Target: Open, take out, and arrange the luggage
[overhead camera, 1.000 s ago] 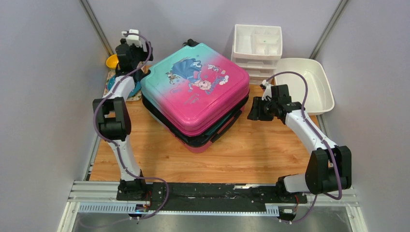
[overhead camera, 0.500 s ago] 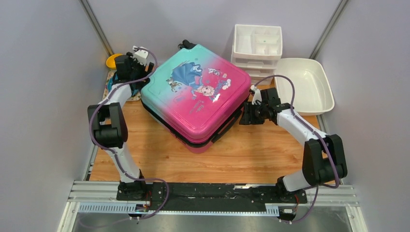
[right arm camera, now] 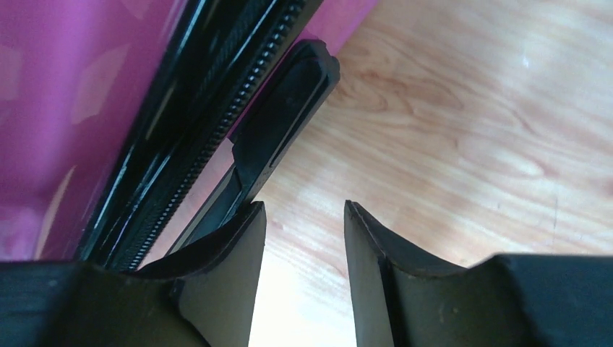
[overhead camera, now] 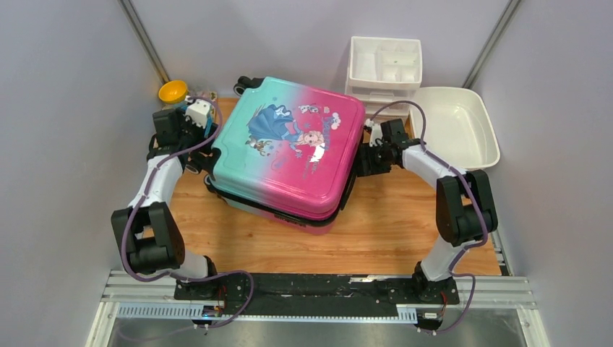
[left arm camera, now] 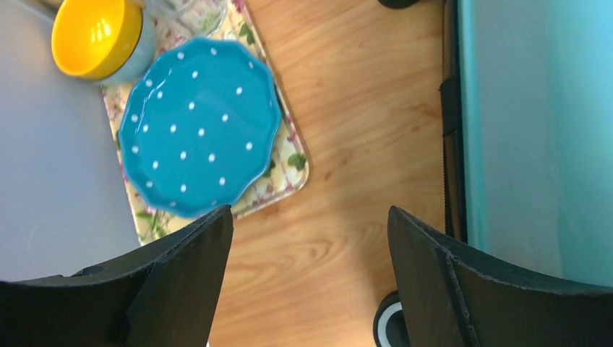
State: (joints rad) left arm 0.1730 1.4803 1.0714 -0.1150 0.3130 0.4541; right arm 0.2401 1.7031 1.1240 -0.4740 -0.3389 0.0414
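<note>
The luggage (overhead camera: 289,148) lies flat and closed in the middle of the table, teal on the left and pink on the right, with the princess print facing up. My left gripper (overhead camera: 201,144) is open and empty beside its left edge. In the left wrist view the gripper (left arm camera: 311,210) hangs over bare wood, with the teal shell (left arm camera: 535,130) to its right and a black wheel (left arm camera: 387,329) below. My right gripper (overhead camera: 361,160) is at the case's right edge. In the right wrist view it (right arm camera: 303,206) is open and empty, and its left fingertip is close under the black handle (right arm camera: 285,119) by the zip (right arm camera: 217,123).
A white drawer organiser (overhead camera: 384,69) and a white basin (overhead camera: 455,126) stand at the back right. At the back left are a yellow bowl (overhead camera: 173,92) and a blue dotted plate (left arm camera: 199,126) on a flowered tray (left arm camera: 289,173). Grey walls close in both sides.
The suitcase has turned counter-clockwise and now lies nearly square to the table. My left gripper has moved nearer along its left side. My right gripper has followed to its right edge.
</note>
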